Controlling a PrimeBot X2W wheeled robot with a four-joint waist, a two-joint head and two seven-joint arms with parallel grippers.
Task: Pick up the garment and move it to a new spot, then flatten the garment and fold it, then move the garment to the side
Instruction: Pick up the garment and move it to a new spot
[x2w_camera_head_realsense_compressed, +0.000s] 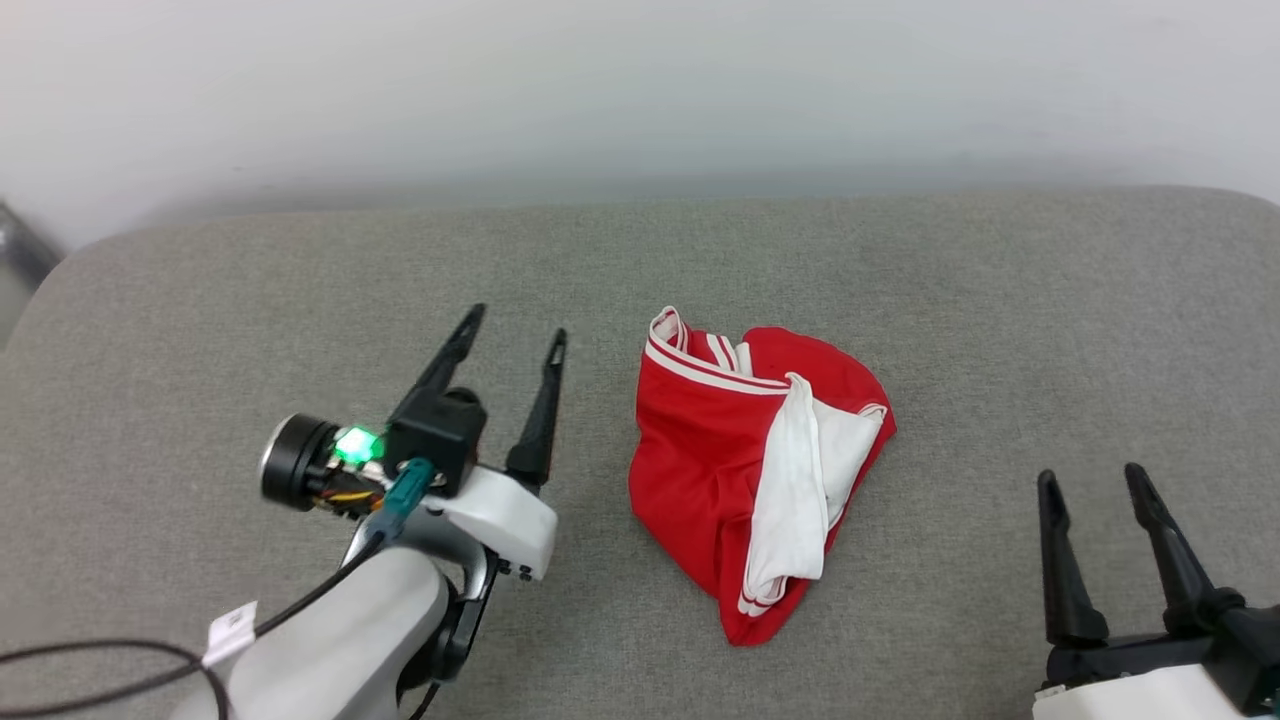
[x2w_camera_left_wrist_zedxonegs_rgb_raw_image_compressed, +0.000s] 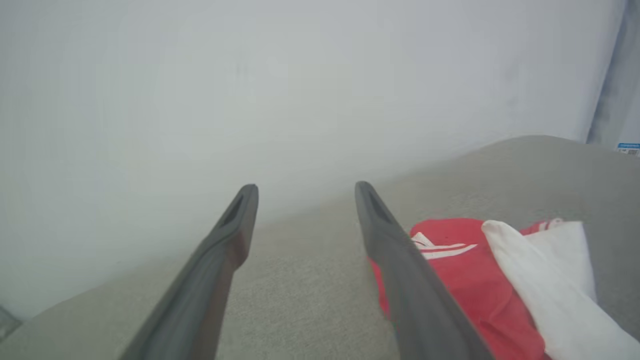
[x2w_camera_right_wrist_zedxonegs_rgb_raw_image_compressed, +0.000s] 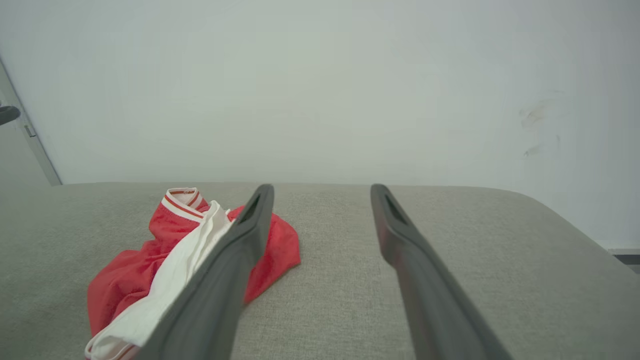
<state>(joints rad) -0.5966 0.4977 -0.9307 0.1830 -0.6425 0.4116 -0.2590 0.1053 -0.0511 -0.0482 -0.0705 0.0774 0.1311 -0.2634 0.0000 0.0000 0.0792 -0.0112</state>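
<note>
So, the crumpled red jersey shirt with white sleeves (x2w_camera_head_realsense_compressed: 720, 470) lies mid-way on the grey upholstered surface (x2w_camera_head_realsense_compressed: 300, 300), between my left claw (x2w_camera_head_realsense_compressed: 515, 325) and right claw (x2w_camera_head_realsense_compressed: 1090, 475), both open and empty; I'd say flattening, folding and the side-move are all left.

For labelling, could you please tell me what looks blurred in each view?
Head view: shirt crisp, light even, soft shadows. Left wrist view: left hand smeared up close, shirt soft. Right wrist view: right hand likewise blurred, shirt clearer.

You find the crumpled red-and-white jersey garment (x2w_camera_head_realsense_compressed: 700, 470) on the grey fabric cushion (x2w_camera_head_realsense_compressed: 900, 260), between your left gripper (x2w_camera_head_realsense_compressed: 516, 322) and right gripper (x2w_camera_head_realsense_compressed: 1090, 474).
</note>
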